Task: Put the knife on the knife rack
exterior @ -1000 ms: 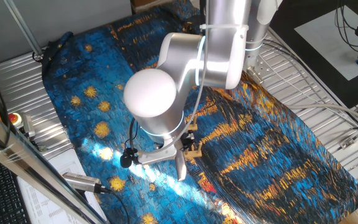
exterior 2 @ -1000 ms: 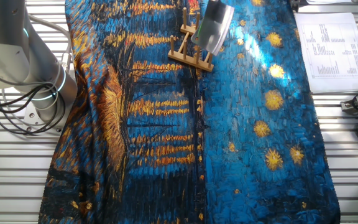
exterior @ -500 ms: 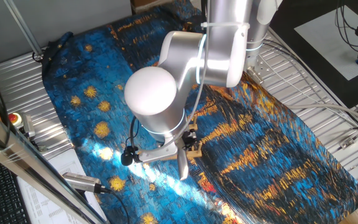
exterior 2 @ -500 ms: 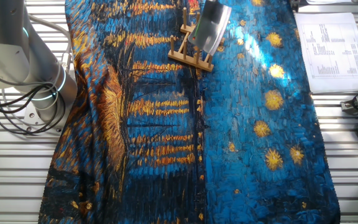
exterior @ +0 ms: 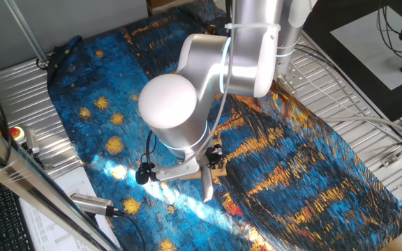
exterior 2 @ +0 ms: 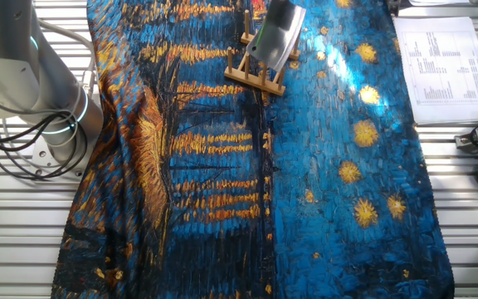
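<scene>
1. Nearest in the other fixed view, the painted blue-and-gold cloth covers the table; nothing lies on its near half.
2. Toward the far edge stands the knife rack, pegs upright, on the cloth. No slot holds anything yet, as far as this view shows.
3. The knife hangs over the rack, broad grey blade tilted, its lower edge just above or among the pegs — contact cannot be judged.
4. Over the last second the blade has slid a little toward the rack's middle and stayed at about the same height. In my judgement that means the arm is lining it up with a gap between pegs, and the placing is near but not done.
5. In one fixed view the blade points down beside the rack, below the arm's big white joint.
6. The gripper is hidden behind the arm or out of frame, so its opening cannot be told; the knife stays aloft, so something presumably holds it.
</scene>
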Available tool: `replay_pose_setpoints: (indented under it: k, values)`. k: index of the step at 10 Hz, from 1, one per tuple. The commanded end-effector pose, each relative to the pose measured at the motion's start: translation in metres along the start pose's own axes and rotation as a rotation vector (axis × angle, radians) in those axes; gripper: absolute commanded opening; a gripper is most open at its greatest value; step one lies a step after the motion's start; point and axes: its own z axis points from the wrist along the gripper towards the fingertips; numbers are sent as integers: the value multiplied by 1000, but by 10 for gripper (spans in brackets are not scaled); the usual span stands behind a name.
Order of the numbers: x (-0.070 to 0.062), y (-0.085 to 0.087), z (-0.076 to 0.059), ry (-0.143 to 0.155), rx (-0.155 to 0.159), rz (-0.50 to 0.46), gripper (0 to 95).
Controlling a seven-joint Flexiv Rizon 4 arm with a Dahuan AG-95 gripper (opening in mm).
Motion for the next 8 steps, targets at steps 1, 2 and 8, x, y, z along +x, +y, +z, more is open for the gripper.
replay_pose_setpoints:
  k: [1, 2, 8]
  values:
    - [0, 3, 2, 1, -9, 0, 0]
    - [-3, 4, 4, -1, -16, -3, 0]
    - [-8, 9, 8, -4, -42, 7, 0]
